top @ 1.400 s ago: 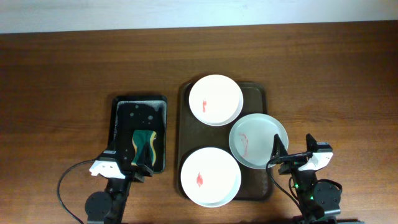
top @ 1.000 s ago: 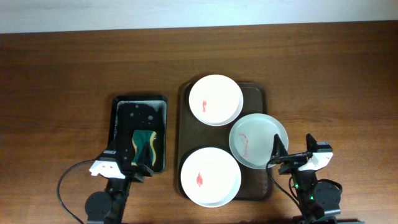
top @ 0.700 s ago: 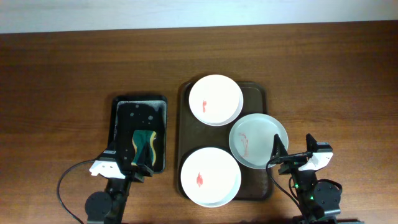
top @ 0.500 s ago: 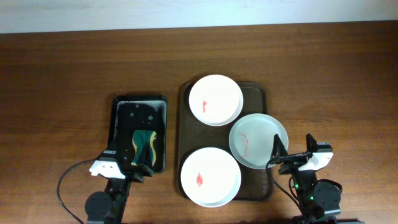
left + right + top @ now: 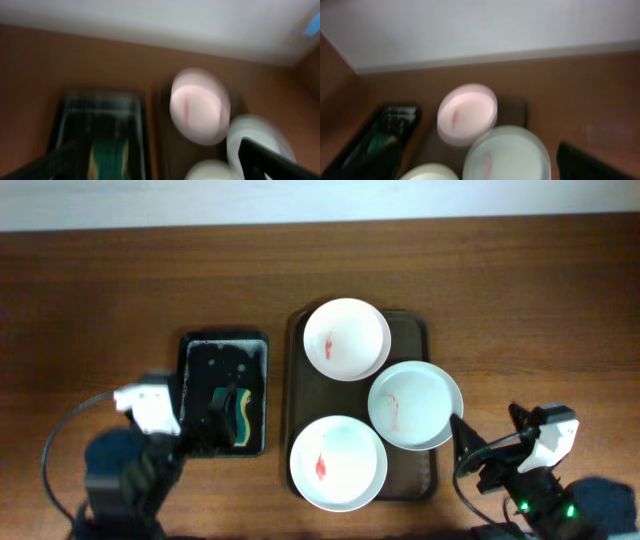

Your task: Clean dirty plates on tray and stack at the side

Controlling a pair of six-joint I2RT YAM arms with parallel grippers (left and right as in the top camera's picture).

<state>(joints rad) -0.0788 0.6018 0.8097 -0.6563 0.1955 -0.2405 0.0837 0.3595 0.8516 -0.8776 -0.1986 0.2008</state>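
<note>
Three smeared plates (image 5: 346, 340) lie on the tray (image 5: 409, 330); left gripper (image 5: 212, 428) and right gripper (image 5: 486, 425) — both empty — hold jaws apart.

— What sits on the glossy dark brown rectangular tray (image 5: 513, 108)?
— A blurred round white plate (image 5: 466, 114) with a red smear at its far end, and a pale grey-green round plate (image 5: 507, 152) at its near right.
— Left of the tray?
— A black rectangular tray (image 5: 400, 112) holding something green.

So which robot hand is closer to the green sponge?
Left. The left gripper is well above the sponge; the right gripper is away past the brown tray.
</note>
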